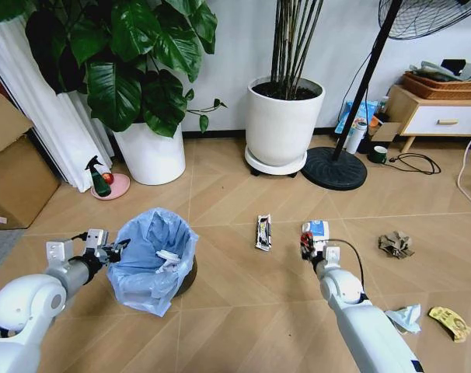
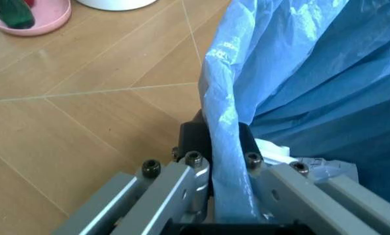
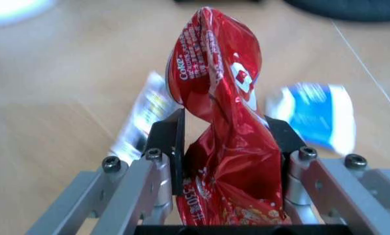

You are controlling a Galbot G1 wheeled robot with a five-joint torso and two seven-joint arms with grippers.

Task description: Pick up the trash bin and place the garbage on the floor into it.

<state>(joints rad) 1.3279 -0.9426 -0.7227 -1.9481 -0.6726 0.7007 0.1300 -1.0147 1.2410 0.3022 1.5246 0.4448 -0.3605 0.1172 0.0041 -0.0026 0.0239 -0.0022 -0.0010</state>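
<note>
Two white scraps lie inside the trash bin (image 1: 152, 260), its bag pinched by the left tool (image 2: 224, 161); the right tool (image 3: 227, 161) clamps a crushed red can (image 3: 221, 122).

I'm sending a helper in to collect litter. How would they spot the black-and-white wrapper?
Start at the white pot of bare stems by the back wall. Straight out from it on the wooden floor, between the blue-lined trash bin and the right gripper, lies the black-and-white wrapper. It is flat, narrow and striped, unlike the crumpled paper nearby.
</note>
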